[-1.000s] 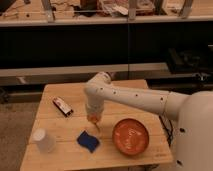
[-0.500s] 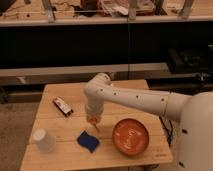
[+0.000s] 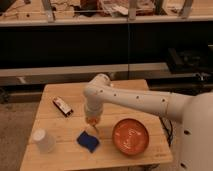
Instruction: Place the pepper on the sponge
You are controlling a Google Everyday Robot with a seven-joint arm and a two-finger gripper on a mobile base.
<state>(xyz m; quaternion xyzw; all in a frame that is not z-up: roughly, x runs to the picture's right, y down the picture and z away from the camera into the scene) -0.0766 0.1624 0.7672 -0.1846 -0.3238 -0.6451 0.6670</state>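
Low over the wooden table (image 3: 60, 129), before dark shelves (image 3: 65, 47), the tool (image 3: 93, 126) pinches the pepper (image 3: 91, 120) near the sponge (image 3: 88, 141).

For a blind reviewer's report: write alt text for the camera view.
A white robot arm reaches over a wooden table, its gripper shut on a small orange pepper, close above a dark-blue sponge. In the picture, an orange plate lies right of the sponge, a white cup left, and a black-and-red packet behind.
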